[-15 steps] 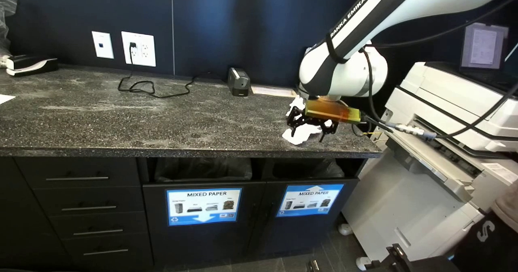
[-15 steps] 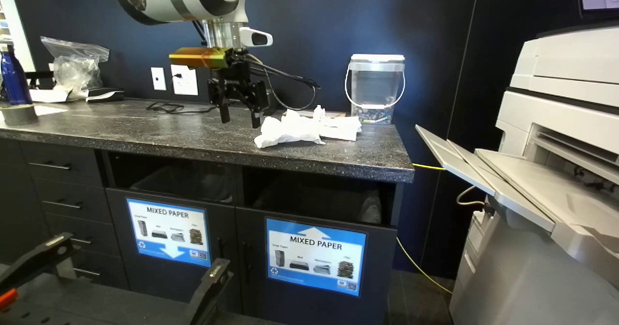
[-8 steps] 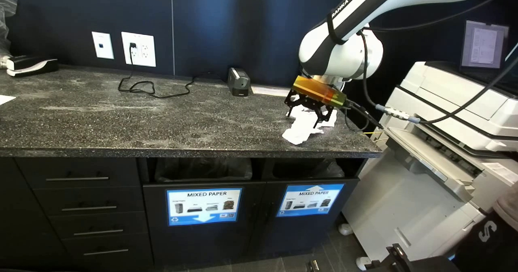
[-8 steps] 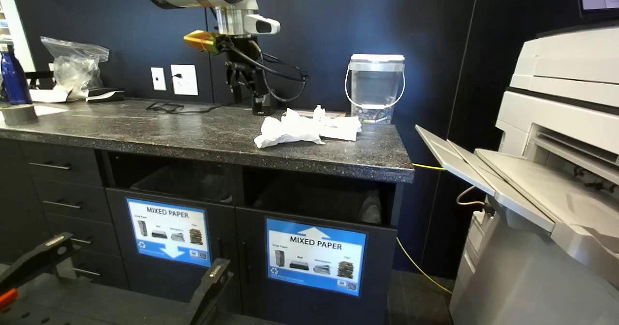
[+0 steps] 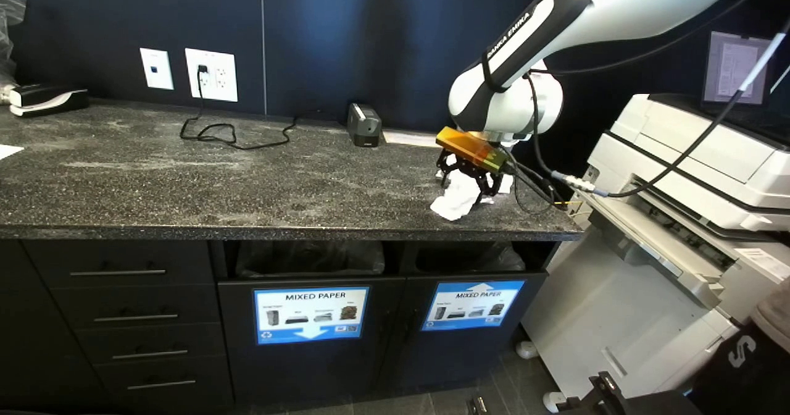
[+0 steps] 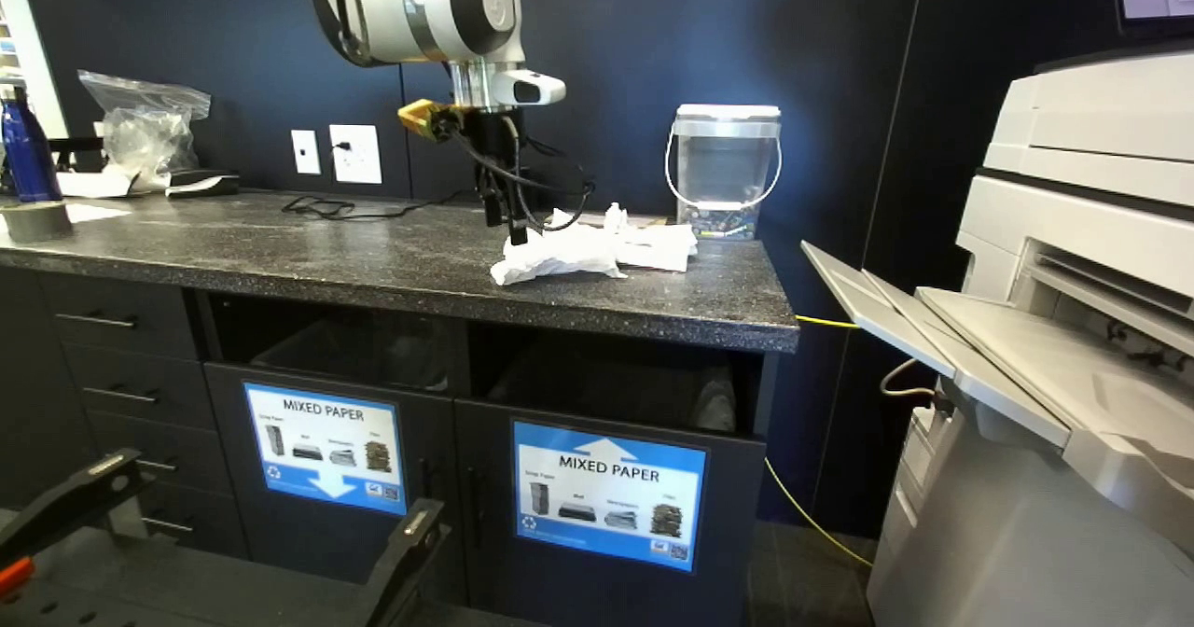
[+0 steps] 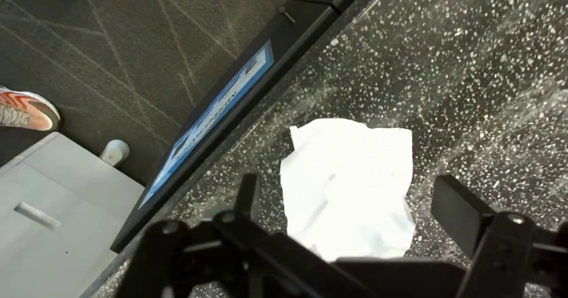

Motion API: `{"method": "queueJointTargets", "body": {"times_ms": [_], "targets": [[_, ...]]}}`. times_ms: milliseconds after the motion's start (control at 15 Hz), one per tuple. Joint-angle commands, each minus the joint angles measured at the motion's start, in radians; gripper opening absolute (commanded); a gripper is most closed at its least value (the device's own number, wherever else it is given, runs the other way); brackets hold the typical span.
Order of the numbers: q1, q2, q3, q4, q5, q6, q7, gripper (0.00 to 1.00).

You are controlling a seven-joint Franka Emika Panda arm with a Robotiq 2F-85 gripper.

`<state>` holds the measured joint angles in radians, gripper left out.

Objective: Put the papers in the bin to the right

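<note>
Several crumpled white papers lie together near the counter's right end. One wad (image 5: 453,205) lies nearer the front edge, with another piece (image 6: 660,246) beside it. My gripper (image 5: 463,191) is open and points down at the papers in both exterior views (image 6: 506,229). In the wrist view the gripper (image 7: 348,196) has its fingers apart, one on each side of a white paper (image 7: 350,174), not touching it. The right-hand bin (image 6: 606,419) is a dark slot below the counter, over a blue and white label (image 6: 608,496). Its label also shows in the wrist view (image 7: 213,111).
A clear bucket (image 6: 723,165) stands behind the papers by the wall. A pencil sharpener (image 5: 364,125) and black cable (image 5: 216,136) lie farther left. A second paper slot (image 5: 308,259) is left of the bin. A copier (image 5: 617,297) stands beyond the counter's right end.
My gripper has turned about its vertical axis and shifted over the papers. It rose at first, then came down in the last half second. The papers have not moved.
</note>
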<state>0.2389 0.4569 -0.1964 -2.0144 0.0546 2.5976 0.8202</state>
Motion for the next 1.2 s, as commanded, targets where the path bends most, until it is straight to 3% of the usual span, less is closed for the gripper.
{"method": "queueJointTargets", "body": {"times_ms": [0,1000,1133], "targets": [[-0.015,0.082,0.006,0.112,-0.025,-0.019,0.087,1.00],[-0.008,0.247,-0.046,0.249,-0.085,-0.039,0.175,1.00],[-0.003,0.249,-0.055,0.250,-0.099,-0.034,0.177,0.74]]}}
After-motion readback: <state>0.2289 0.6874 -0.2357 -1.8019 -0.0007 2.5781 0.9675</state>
